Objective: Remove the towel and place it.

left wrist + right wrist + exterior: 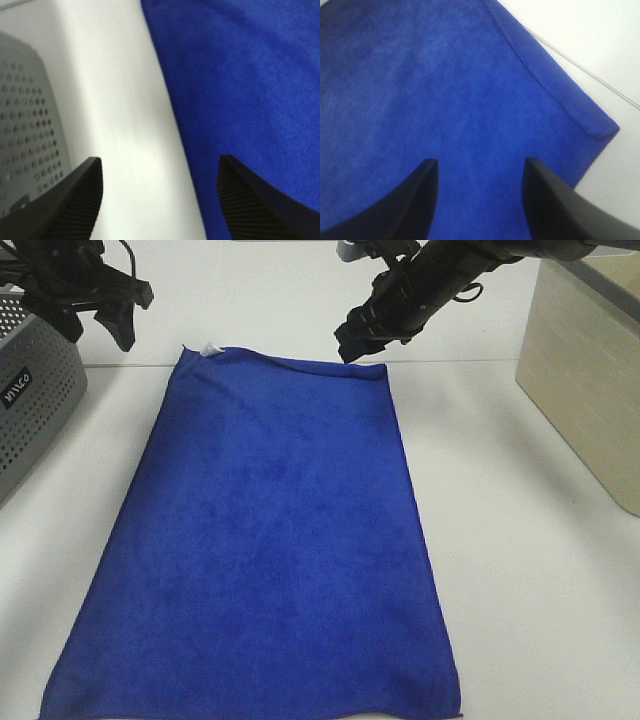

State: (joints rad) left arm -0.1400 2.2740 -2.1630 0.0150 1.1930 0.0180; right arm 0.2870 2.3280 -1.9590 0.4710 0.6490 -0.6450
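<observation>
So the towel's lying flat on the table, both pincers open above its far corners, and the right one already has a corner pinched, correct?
Not quite. The right pincer has nothing pinched: the right wrist view shows its jaws apart above the towel, with the far right corner lying flat and untouched. The rest holds: the towel lies flat on the table, and the left pincer is open too, near the far left corner.

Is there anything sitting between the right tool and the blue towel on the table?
Nothing visible does. The towel lies flat and uncovered on the white table. The right tool hangs open just above its far right corner, with only bare blue cloth showing between its fingers. The beige box stands well off to the side.
</observation>
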